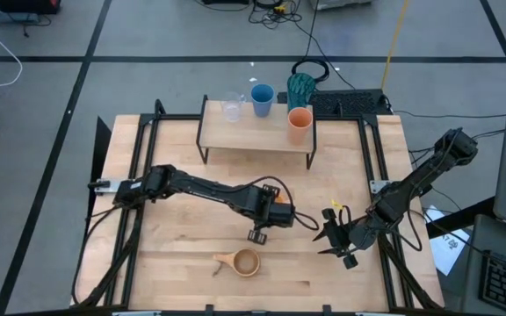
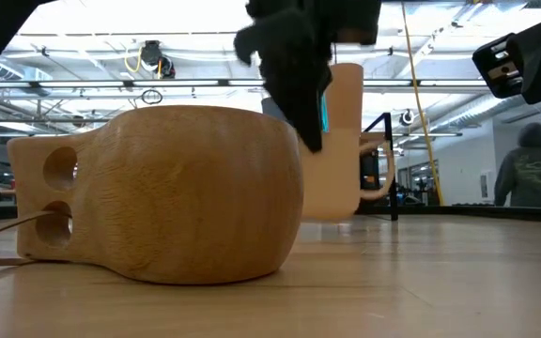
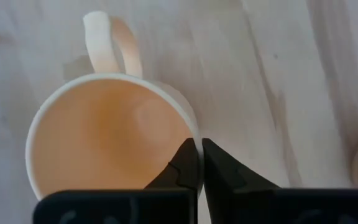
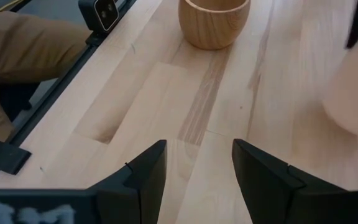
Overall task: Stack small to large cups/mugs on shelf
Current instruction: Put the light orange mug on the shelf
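My left gripper (image 1: 269, 213) is at the table's middle, shut on the rim of the orange handled mug (image 1: 280, 204). The tan wooden cup (image 1: 244, 262) stands on its base on the table, nearer the near edge. The clear glass (image 1: 232, 107), blue cup (image 1: 262, 99) and orange-brown tumbler (image 1: 299, 123) stand on the shelf (image 1: 253, 136). The teal tumbler (image 1: 301, 88) is at its far right corner. My right gripper (image 1: 334, 235) is open and empty, low over the table to the right of the mug. My left gripper pinches the mug's rim (image 3: 196, 132) about a quarter turn round from the handle (image 3: 107, 43), one finger inside the mug and one outside. The fingers (image 3: 182, 163) come from above, pointing down. The mug (image 2: 346, 141) hangs upright below them, seemingly a little above the table.
The black frame rails (image 1: 143, 175) run along both sides of the table. A dark keyboard (image 1: 350, 101) lies behind the shelf. The wooden cup (image 4: 214, 22) lies ahead of my right gripper (image 4: 197, 152). A person (image 2: 533, 169) stands in the room beyond.
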You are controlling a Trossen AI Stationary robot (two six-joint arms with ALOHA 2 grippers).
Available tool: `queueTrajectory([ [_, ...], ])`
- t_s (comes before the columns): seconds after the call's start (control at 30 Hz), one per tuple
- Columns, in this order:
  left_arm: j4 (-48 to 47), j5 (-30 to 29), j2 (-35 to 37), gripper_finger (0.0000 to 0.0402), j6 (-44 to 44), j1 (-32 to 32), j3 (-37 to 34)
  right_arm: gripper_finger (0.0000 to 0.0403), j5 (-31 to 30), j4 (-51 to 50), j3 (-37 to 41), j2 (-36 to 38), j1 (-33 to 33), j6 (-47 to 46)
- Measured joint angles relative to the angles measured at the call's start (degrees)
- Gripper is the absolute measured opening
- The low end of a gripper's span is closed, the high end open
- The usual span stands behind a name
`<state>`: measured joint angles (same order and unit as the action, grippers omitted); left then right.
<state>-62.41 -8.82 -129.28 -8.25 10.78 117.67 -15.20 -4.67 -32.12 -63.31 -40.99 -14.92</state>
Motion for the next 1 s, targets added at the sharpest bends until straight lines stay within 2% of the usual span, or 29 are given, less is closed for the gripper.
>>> queueTrajectory([
  [0.33, -11.1, 0.1, 0.0, 0.0005, 0.1, -0.7, 14.3, 0.0173, -0.1, 0.2, 0.0, 0.0, 0.0, 0.0],
  [0.4, -12.4, 1.6, 0.1, 0.0005, -1.3, -1.5, 17.3, 0.0173, -0.2, 0.2, 0.0, 0.0, 0.0, 0.0],
  [0.57, -14.1, 6.3, 3.5, 0.0004, -2.0, -5.1, 17.3, 0.0173, -0.2, 0.2, 0.0, 0.0, 0.0, -0.2],
  [0.77, -16.6, 5.8, 6.7, 0.0004, -1.6, -9.2, 17.3, 0.0173, -0.2, 0.2, 0.0, 0.0, 0.0, -0.5],
  [1.0, -18.1, 5.8, 8.1, 0.0004, -6.4, -13.5, 17.3, 0.0173, -0.2, 0.2, 0.0, 0.0, 0.0, -0.5],
])
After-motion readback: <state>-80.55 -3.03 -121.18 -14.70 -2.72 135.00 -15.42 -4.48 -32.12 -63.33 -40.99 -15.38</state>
